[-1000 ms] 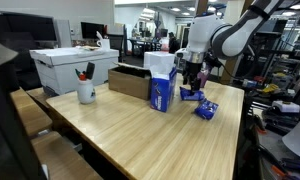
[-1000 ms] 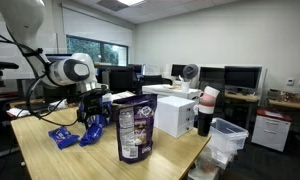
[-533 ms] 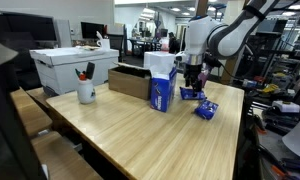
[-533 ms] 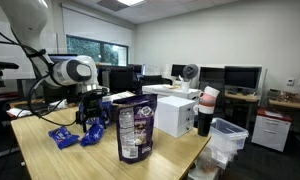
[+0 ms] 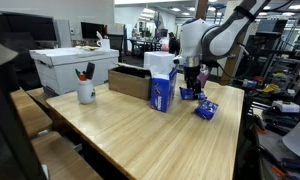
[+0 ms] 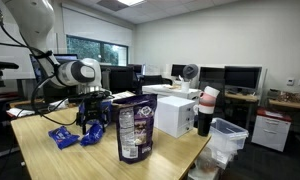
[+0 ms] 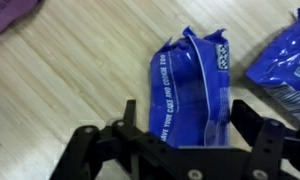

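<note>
Over the last second you changed very little at the tool end. In both exterior views the arm's (image 5: 225,35) upper links swung slightly. The gripper (image 5: 193,88) stayed low over the table (image 5: 120,135), just beside the upright blue snack bag (image 5: 161,88). Any descent was too slight to confirm.

In the wrist view the jaws stood wide apart and released. One finger was on each side of the blue packet (image 7: 190,75). The packet lay flat on the wood, and neither finger could be seen pressing it. It rested near the upright blue snack bag in the same spot as a second earlier, neither lifted nor shifted. A second blue packet (image 7: 285,70) lay just beside it, on the side away from the bag, and was also undisturbed.

Finding: the movement was a settling of the arm's posture, not a grasp. In my judgement the jaws were lined up across the packet's narrow width with clearance on both sides, and nothing was held at this moment. The neighbouring packet sat close to one finger, which I noted as a risk of contact.
</note>
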Robot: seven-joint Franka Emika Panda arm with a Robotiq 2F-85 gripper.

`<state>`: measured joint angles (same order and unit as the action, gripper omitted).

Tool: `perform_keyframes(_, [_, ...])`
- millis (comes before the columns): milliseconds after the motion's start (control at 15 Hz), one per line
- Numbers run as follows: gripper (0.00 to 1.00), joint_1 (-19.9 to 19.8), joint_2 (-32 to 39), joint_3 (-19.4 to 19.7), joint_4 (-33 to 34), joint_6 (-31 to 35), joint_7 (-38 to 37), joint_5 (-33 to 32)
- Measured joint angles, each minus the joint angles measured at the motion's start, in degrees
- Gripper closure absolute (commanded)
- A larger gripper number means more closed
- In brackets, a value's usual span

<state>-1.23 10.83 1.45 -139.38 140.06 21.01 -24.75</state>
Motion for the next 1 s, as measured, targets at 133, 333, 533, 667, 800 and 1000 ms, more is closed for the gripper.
perform_keyframes(133, [0.44, 0.0, 0.3, 0.0, 0.4, -0.6, 0.0, 0.1])
perform_keyframes(333, [0.59, 0.0, 0.5, -0.1, 0.9, -1.0, 0.0, 0.1])
perform_keyframes(533, [0.76, 0.0, 0.5, -0.1, 1.1, -1.0, 0.0, 0.1])
perform_keyframes(667, [0.88, 0.0, 0.5, -0.1, 1.2, -1.2, 0.0, 0.1])
perform_keyframes(800, [0.95, 0.0, 0.3, -0.1, 1.4, -1.4, 0.0, 0.1])
perform_keyframes(1000, [0.96, 0.0, -0.3, -0.1, 1.5, -1.8, 0.0, 0.1])
